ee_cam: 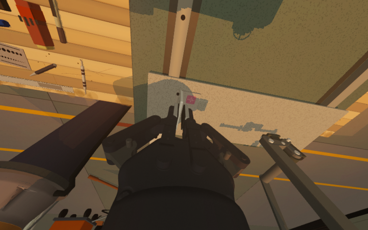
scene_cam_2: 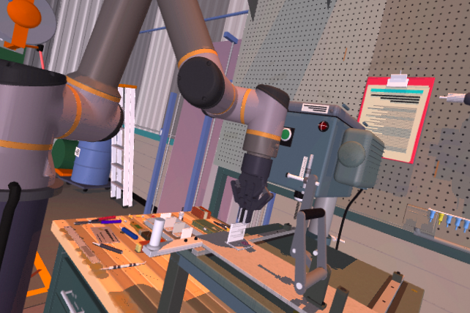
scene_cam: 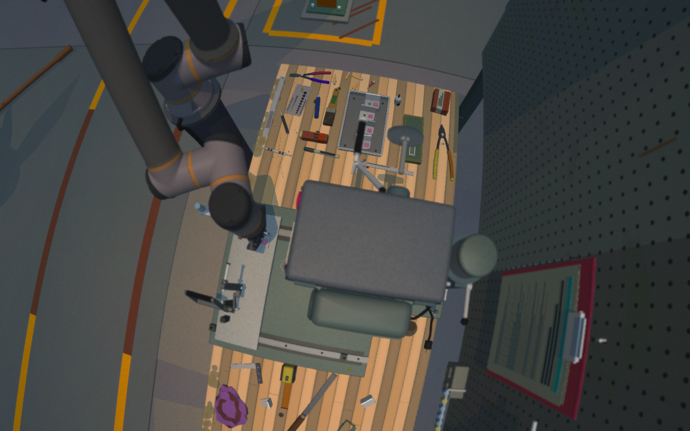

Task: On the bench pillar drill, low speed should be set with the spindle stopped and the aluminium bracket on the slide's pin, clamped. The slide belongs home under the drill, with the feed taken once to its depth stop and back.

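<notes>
The aluminium bracket [scene_cam_2: 237, 232] stands upright on the back end of the pale slide [scene_cam: 246, 284], its thin wall [ee_cam: 179, 110] below my fingers and above a pink mark [ee_cam: 191, 99] on the plate. My gripper [scene_cam_2: 247, 216] points straight down and is open, lifted clear of the bracket's upright wall. The slide is pulled out to the front of the drill's green base, clear of the grey drill head [scene_cam: 369, 241]. A toggle clamp [scene_cam: 219, 297] with a black handle stands further along the slide, apart from the bracket. The feed lever [scene_cam_2: 309, 214] hangs at the drill's side.
The drill head [scene_cam_2: 317, 147] rises close beside my wrist. Hand tools, a drill index and a switch box [scene_cam: 364, 122] cover the wooden bench behind the slide. A file [scene_cam: 313, 402], a tape measure and a purple rag [scene_cam: 228, 406] lie at the other end.
</notes>
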